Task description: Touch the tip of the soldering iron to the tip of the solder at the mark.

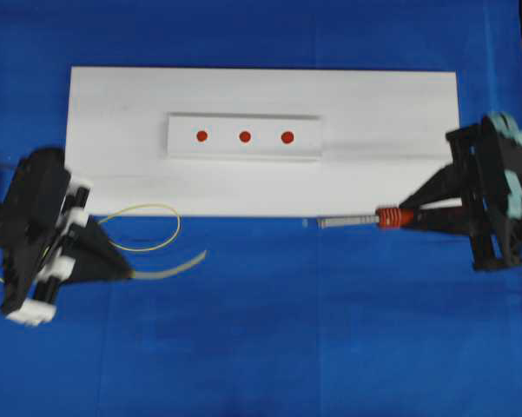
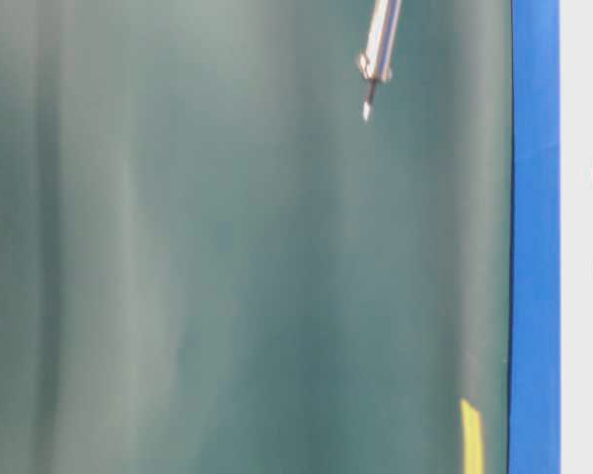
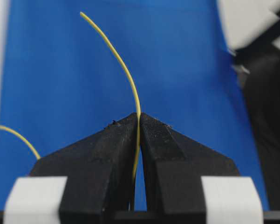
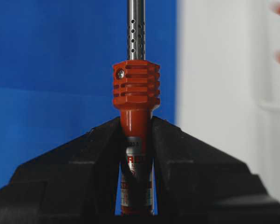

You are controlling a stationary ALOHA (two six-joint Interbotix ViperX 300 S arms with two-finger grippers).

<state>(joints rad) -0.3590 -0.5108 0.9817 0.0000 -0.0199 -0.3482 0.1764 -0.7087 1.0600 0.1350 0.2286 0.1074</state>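
Overhead exterior view: my right gripper (image 1: pixel 417 215) is clamped on the soldering iron (image 1: pixel 365 221), its long axis level across the picture, tip pointing left along the near edge of the white board (image 1: pixel 113 182). My left gripper (image 1: pixel 122 265) is pinched on the solder (image 1: pixel 156 228), which loops beside it. Both tips sit well apart, and the red marks (image 1: pixel 244 136) lie up-picture between them. I judge both arms must converge inward and toward the marks; neither is clearly nearer.
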